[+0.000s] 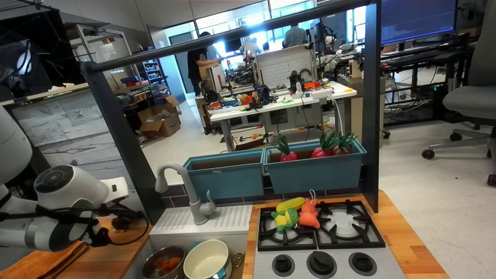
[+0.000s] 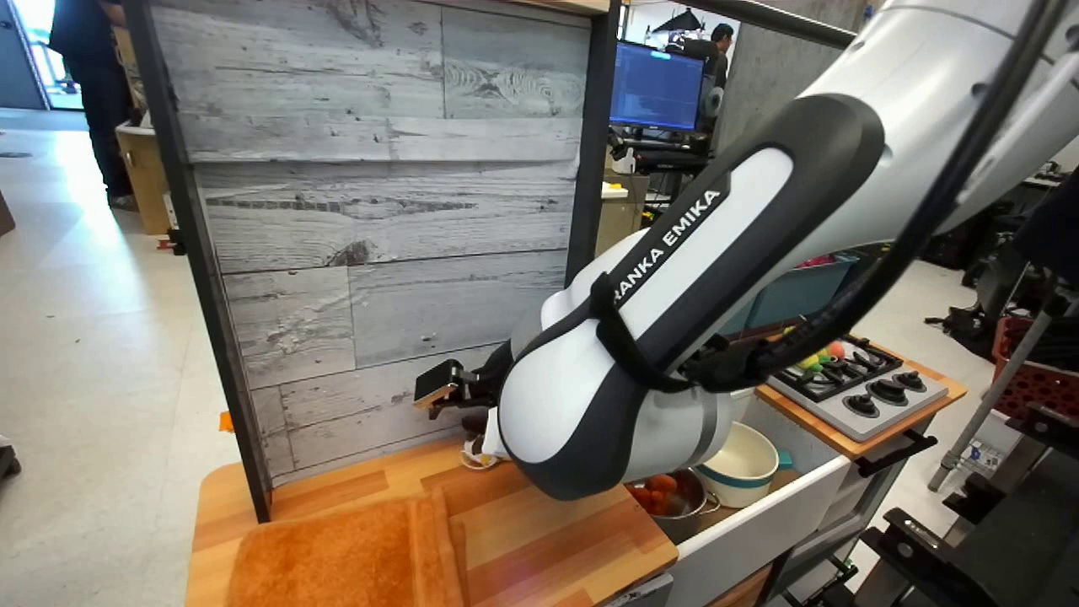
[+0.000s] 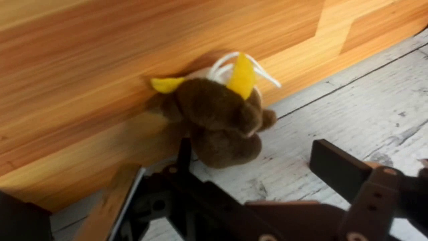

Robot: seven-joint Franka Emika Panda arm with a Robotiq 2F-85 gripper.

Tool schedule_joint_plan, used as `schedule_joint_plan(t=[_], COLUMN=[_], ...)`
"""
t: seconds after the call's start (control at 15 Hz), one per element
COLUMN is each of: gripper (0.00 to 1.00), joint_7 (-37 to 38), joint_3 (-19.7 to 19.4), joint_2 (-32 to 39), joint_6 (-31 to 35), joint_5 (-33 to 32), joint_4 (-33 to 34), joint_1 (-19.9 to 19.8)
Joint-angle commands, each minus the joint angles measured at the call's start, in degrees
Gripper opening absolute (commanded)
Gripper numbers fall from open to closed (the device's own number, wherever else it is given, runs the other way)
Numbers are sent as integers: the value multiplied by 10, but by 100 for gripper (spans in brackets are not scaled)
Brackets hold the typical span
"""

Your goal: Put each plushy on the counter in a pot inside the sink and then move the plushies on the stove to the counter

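Note:
A brown plushy with yellow horns and a white loop [image 3: 214,103] lies on the wooden counter [image 2: 539,539] against the grey wall. My gripper [image 3: 250,144] is open in the wrist view. Its left finger is beside the plushy's lower part; its right finger is well apart. I cannot tell whether the left finger touches it. In the sink [image 1: 238,234] stand a steel pot [image 1: 149,267] holding something orange-red and a cream pot with teal handles [image 1: 207,257]. On the stove [image 1: 286,248] lie a corn plushy [image 1: 290,204], a green-yellow plushy [image 1: 285,219] and an orange plushy [image 1: 309,214].
The grey wood-plank wall [image 2: 379,202] rises right behind the plushy. An orange towel [image 2: 337,561] lies on the counter. A grey faucet [image 1: 193,190] stands behind the sink. Teal planters [image 1: 228,178] line the back, one holding red radishes [image 1: 321,152]. A dark frame post [image 1: 124,151] stands near the arm.

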Motion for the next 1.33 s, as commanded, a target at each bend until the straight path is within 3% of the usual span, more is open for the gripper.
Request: schedule_joint_plan(t=[0.0, 0.47, 0.6, 0.73, 0.87, 0.93, 1.0, 1.27], gripper=[56, 5, 0, 0, 0, 26, 27, 55], joint_7=[-3, 10, 19, 32, 53, 62, 78, 146], joint_3=[42, 30, 24, 18, -21, -45, -93, -269], joint_2=[-5, -42, -73, -128, -189, -218, -244, -239], joint_6=[-4, -12, -17, -39, -68, -87, -111, -215], joint_5=[-5, 29, 50, 86, 153, 181, 214, 234], joint_4=[0, -40, -73, -131, -177, -196, -208, -186], joint_1=[-27, -17, -12, -10, 20, 38, 76, 220])
